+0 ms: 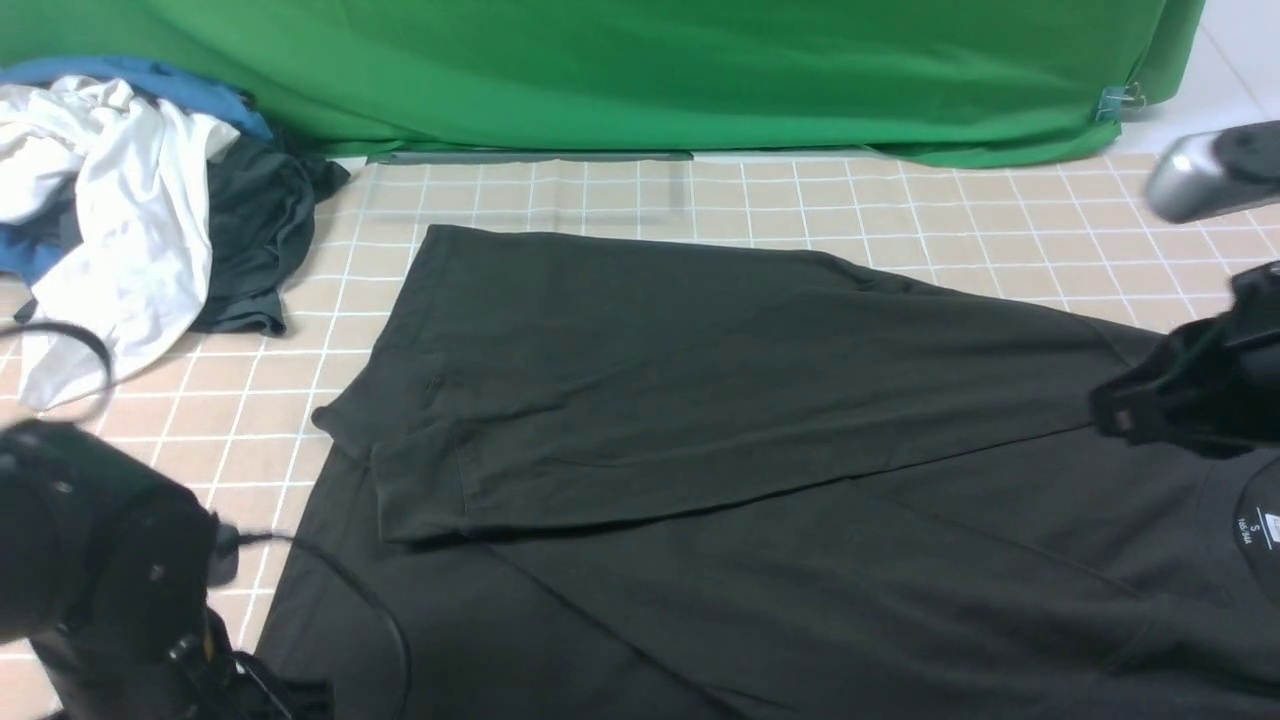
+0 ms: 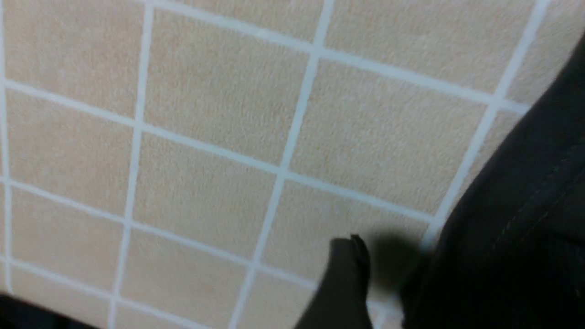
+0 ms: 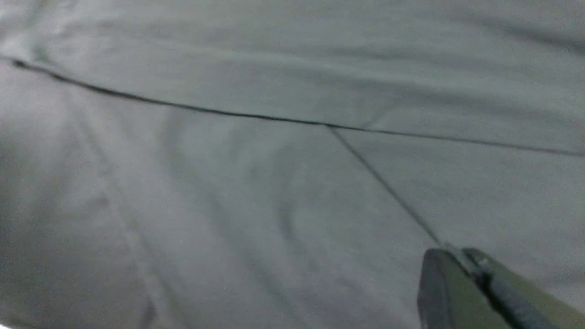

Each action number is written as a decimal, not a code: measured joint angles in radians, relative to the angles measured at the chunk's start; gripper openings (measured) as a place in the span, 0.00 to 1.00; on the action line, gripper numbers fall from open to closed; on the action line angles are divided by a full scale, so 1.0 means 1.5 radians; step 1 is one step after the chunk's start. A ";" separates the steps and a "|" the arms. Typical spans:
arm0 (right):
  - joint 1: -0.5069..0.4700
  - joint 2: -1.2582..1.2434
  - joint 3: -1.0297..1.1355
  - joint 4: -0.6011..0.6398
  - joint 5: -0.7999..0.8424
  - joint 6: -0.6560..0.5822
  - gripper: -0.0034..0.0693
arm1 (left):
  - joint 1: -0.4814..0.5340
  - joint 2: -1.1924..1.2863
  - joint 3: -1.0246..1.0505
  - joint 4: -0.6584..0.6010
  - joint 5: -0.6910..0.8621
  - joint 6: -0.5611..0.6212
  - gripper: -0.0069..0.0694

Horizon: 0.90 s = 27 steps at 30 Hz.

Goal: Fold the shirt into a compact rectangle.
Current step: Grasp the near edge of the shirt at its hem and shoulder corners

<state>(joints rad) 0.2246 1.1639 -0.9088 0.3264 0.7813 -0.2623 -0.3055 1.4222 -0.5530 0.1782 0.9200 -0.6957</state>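
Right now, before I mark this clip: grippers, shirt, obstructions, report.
Left gripper open, at shirt's edge. Right gripper shut on shirt. Shirt partly folded over itself. Clothes pile far left, clear of shirt.

Shirt [image 1: 650, 590]: on the tablecloth [image 1: 760, 195], across the middle and near part, running past the right edge of the front view
Folded flap [image 1: 700, 380]: on top of the shirt's body, at its far side
Clothes pile [image 1: 150, 200]: on the tablecloth, at far left, beside the shirt and apart from it
Curtain [image 1: 700, 75]: behind the tablecloth and the shirt
Clip [image 1: 1118, 102]: on the curtain, at far right
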 joint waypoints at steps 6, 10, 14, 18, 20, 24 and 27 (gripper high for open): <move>0.040 0.000 0.000 0.002 -0.022 0.004 0.10 | 0.000 0.029 -0.008 -0.023 0.003 0.028 0.63; 0.040 0.000 0.000 -0.020 -0.015 0.035 0.10 | 0.000 0.029 -0.009 -0.044 -0.015 0.045 0.27; 0.025 0.000 0.000 -0.080 0.031 0.087 0.10 | -0.002 0.001 -0.010 -0.043 -0.008 0.052 0.12; 0.007 0.000 0.000 -0.131 0.122 0.090 0.14 | -0.002 -0.073 -0.022 -0.042 0.046 0.052 0.11; 0.006 0.000 0.003 -0.137 0.167 0.092 0.21 | -0.002 -0.113 -0.030 -0.043 0.059 0.052 0.11; 0.022 0.000 0.039 -0.135 0.197 0.090 0.45 | -0.002 -0.180 -0.035 -0.043 0.087 0.052 0.11; 0.050 0.002 0.089 -0.135 0.170 0.076 0.62 | -0.002 -0.209 -0.036 -0.045 0.106 0.052 0.11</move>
<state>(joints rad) 0.2995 1.1673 -0.7755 0.1242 1.0361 -0.1485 -0.3079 1.1093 -0.6077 0.1104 1.0784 -0.6178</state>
